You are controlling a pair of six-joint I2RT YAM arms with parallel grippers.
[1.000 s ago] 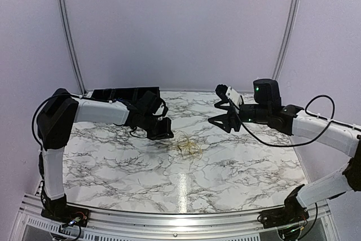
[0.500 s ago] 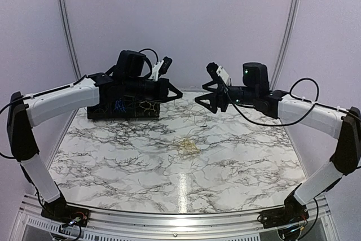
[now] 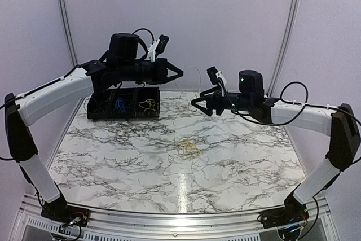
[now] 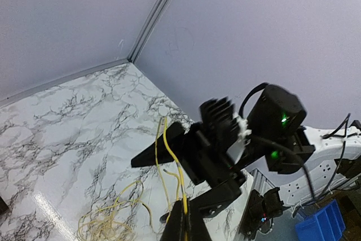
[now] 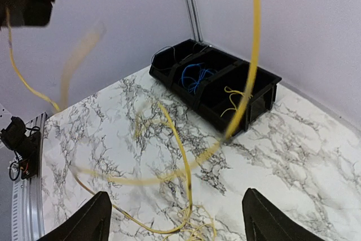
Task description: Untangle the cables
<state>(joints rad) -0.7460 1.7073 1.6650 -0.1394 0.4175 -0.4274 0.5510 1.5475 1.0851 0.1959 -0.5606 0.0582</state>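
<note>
Left end effector (image 3: 179, 74): is hanging high above the desk (image 3: 242, 162), closed and pinching a yellow cable (image 4: 175, 162).
Right end effector (image 3: 197, 104): is facing the left one in the air, its fingers standing wide apart.
Yellow cable: is looping through the air between both end effectors.
Cables (image 3: 187, 146): are lying tangled mid-desk.
Tray (image 3: 124, 115): is sitting far left, holding blue and yellow cables in separate compartments.

Motion-blurred yellow cable (image 5: 255, 26) across the right wrist view
</note>
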